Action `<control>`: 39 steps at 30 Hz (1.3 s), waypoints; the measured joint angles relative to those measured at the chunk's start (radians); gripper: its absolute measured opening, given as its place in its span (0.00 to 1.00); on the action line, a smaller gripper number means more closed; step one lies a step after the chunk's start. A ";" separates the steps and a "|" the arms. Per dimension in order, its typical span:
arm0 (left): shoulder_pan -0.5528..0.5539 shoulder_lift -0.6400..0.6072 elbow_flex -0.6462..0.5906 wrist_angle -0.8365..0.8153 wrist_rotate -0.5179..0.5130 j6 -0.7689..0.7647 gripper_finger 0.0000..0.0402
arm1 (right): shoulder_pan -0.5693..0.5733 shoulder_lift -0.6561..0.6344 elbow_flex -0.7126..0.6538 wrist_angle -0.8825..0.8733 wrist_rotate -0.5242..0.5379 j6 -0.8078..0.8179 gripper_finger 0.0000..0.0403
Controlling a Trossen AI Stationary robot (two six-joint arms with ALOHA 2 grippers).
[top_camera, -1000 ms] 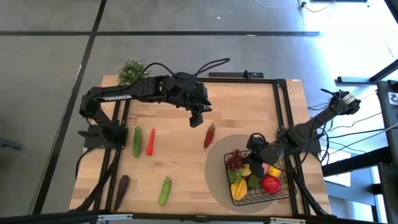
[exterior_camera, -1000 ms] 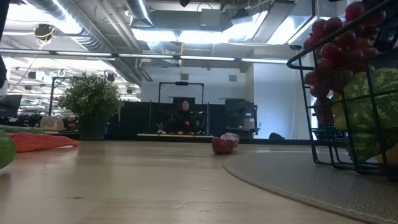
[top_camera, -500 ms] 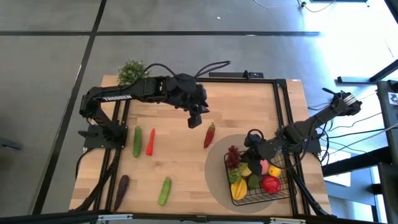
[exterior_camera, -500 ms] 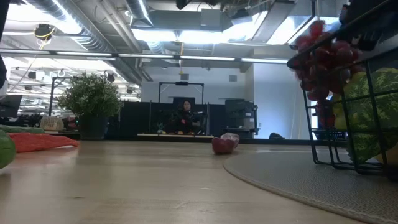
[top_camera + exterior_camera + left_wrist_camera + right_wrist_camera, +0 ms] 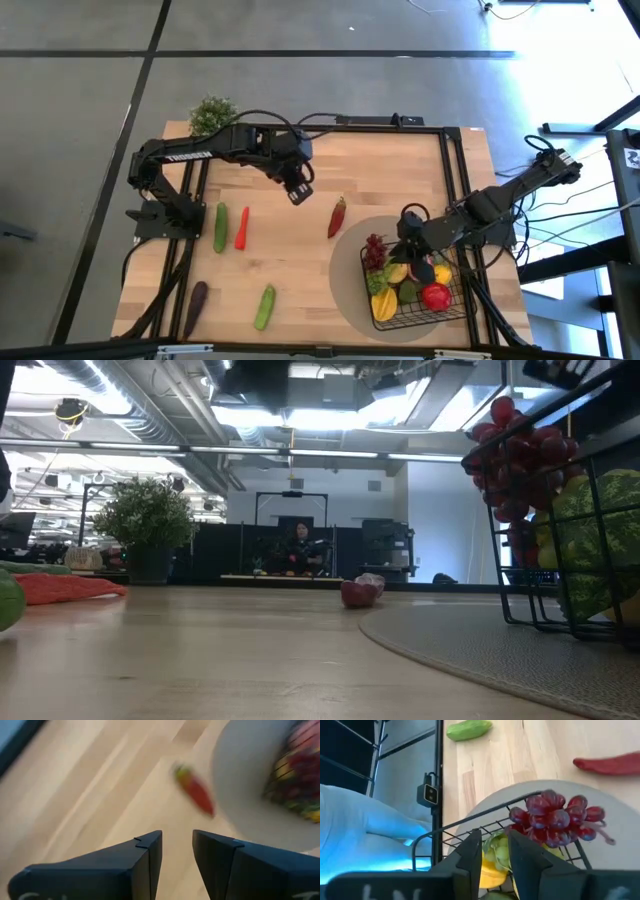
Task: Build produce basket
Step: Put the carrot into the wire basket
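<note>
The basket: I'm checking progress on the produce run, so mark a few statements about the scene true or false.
1. The dark red grapes sit at the basket rim. True.
2. The red chili is inside the basket. False: it lies on the wooden table, outside it.
3. The left tool holds a cucumber. False: its fingers hold nothing above the table.
4. The right tool is over the basket. True.
5. The basket stands on a round mat. True.
</note>
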 joint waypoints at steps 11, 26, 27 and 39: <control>-0.013 0.000 0.000 -0.328 0.012 -0.224 0.24 | 0.000 -0.001 0.229 -0.265 0.224 -0.210 0.21; -0.090 0.001 -0.173 -0.403 0.151 -0.434 0.24 | -0.002 -0.001 0.333 -0.324 0.388 -0.395 0.21; -0.095 0.001 -0.201 -0.392 0.152 -0.448 0.24 | -0.002 -0.003 0.337 -0.329 0.399 -0.412 0.21; -0.131 0.000 -0.557 -0.237 0.139 -0.666 0.24 | -0.002 -0.010 0.361 -0.328 0.409 -0.506 0.21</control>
